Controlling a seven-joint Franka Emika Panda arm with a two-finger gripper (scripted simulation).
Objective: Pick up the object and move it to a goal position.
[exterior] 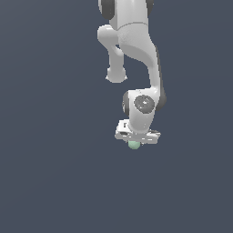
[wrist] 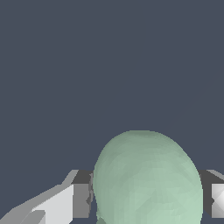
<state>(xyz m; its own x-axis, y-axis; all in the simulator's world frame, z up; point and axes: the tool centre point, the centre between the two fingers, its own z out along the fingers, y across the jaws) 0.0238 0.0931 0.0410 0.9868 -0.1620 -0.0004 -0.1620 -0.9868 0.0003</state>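
The object [wrist: 146, 175] is a pale mint-green ball-like thing that fills the space between my two fingers in the wrist view. The dark pad of one finger [wrist: 82, 199] touches one side of it, and the other finger [wrist: 211, 197] touches the opposite side. In the exterior view only a small part of the object [exterior: 134, 145] peeks out just under the white hand. My gripper [exterior: 135, 144] points straight down and is shut on the object. The fingers themselves are hidden behind the hand in the exterior view.
The white arm [exterior: 136, 50] reaches down from the top of the exterior view. A plain dark grey-blue surface [exterior: 54, 173] lies all around, with no other objects or edges in sight.
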